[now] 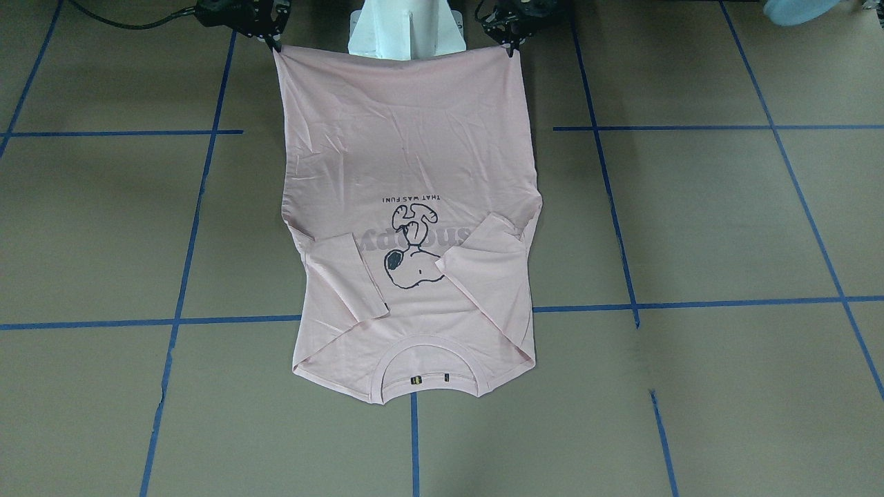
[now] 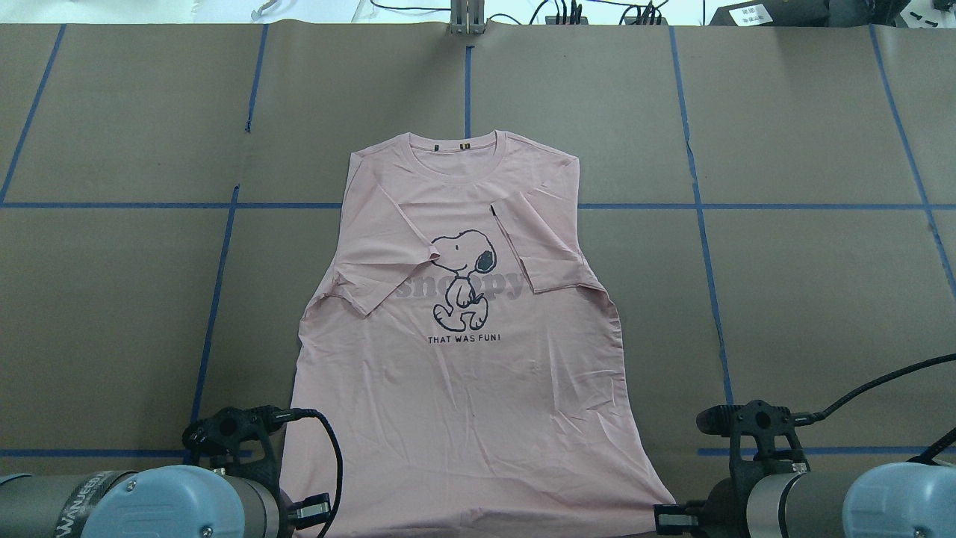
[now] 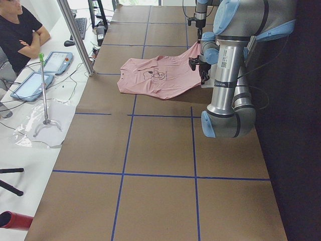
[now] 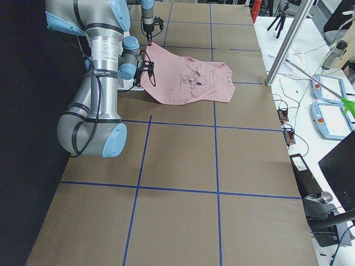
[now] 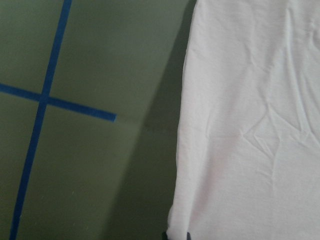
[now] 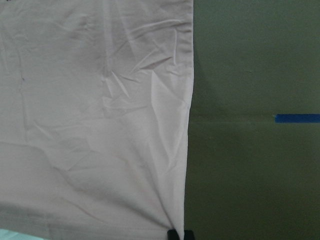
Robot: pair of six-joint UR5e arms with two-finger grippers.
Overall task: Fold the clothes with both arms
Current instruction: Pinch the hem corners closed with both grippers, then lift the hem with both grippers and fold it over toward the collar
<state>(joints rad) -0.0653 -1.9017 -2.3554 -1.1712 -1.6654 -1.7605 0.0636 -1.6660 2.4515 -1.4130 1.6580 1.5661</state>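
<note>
T-shirt (image 2: 463, 388) lying print-up on the counter (image 2: 806, 299), sleeves folded inward, collar away from the robot. The front-facing view shows the left tool (image 1: 510, 48) and right tool (image 1: 276, 45) each pinched closed on a hem corner. The overhead view hides their tips. The side views show the hem raised.

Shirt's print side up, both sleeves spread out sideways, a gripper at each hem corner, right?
Sleeves wrong: the overhead exterior view shows both folded inward over the T-shirt chest. Print up, left gripper and right gripper at the hem corners, yes.
</note>
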